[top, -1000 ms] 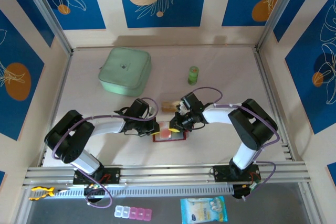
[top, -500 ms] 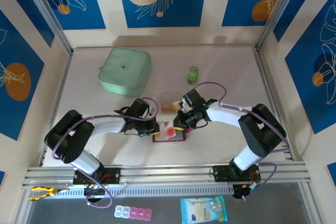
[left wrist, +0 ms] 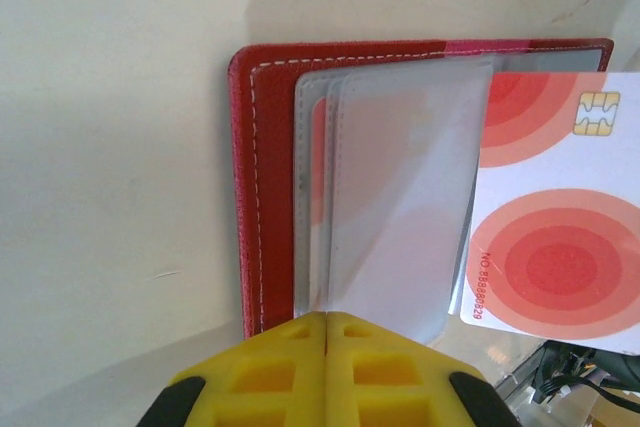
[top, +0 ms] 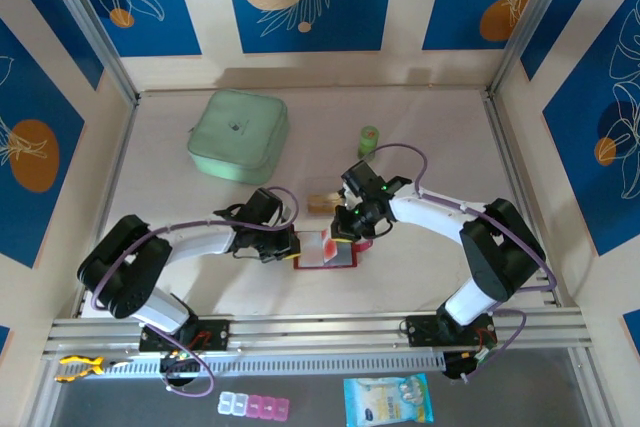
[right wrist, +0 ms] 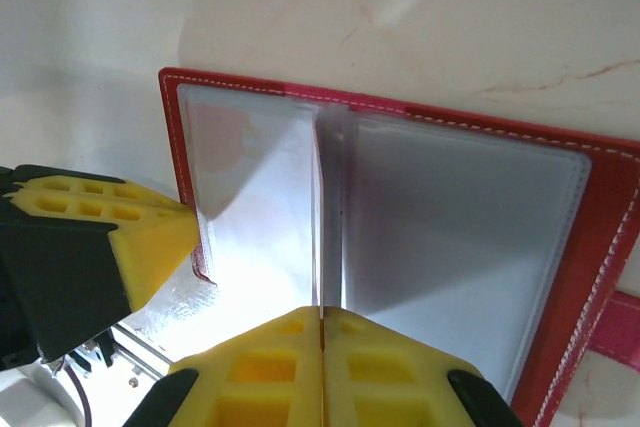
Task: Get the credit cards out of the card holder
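The red card holder lies open between the arms, its grey inside and clear pockets showing. My left gripper is shut on a clear pocket leaf at the holder's left edge. A red-and-white credit card sticks out of the pocket toward the right. My right gripper is shut on that card, seen edge-on, just above the holder. A small tan object lies on the table behind the holder.
A large pale-green pouch sits at the back left and a small green bottle at the back centre. The holder's red tab points right. A metal rail runs along the near table edge.
The right arm has swung its elbow outward and its wrist toward the back, and the red-and-white card stands further out of the pocket. The left gripper keeps its hold.
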Robot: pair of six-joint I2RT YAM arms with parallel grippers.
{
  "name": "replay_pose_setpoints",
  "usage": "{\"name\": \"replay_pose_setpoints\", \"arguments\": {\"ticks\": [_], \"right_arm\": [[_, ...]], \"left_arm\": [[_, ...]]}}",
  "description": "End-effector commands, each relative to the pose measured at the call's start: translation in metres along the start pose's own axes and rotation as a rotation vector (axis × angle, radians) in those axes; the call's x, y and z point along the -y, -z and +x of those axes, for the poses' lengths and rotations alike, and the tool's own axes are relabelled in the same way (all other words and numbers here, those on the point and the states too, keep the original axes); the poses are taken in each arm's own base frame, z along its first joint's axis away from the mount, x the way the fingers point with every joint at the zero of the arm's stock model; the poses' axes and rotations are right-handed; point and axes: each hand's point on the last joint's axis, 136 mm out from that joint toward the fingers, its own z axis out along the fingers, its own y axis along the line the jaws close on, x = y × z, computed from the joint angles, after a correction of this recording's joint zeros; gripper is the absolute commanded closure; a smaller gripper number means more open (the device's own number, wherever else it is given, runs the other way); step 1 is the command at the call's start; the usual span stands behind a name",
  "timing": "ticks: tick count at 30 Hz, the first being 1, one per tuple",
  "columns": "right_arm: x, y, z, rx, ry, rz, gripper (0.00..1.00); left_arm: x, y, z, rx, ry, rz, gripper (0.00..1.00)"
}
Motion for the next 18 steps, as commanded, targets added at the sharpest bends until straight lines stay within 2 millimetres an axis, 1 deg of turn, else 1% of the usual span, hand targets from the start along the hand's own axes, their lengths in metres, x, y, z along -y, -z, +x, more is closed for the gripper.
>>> {"name": "replay_pose_setpoints", "arguments": {"ticks": [1, 4, 11, 18], "right_arm": [[0.0041, 0.0019, 0.0047, -0.02, 0.01, 0.069, 0.91], [0.002, 0.0057, 0.0057, -0.013, 0.022, 0.096, 0.91], [0.0058, 0.0084, 0.0058, -0.008, 0.039, 0.155, 0.91], [0.0034, 0.0015, 0.0033, -0.008, 0.059, 0.184, 0.91]], "left_arm": [[-0.0031, 0.0042, 0.003, 0.002, -0.011, -0.015, 1.0], [-0.002, 0.0053, 0.0024, 0.008, -0.011, -0.01, 1.0], [-0.0035, 0.0101, 0.0028, 0.027, -0.014, -0.01, 1.0], [-0.0036, 0.0118, 0.0019, 0.038, -0.018, -0.006, 1.0]]}}
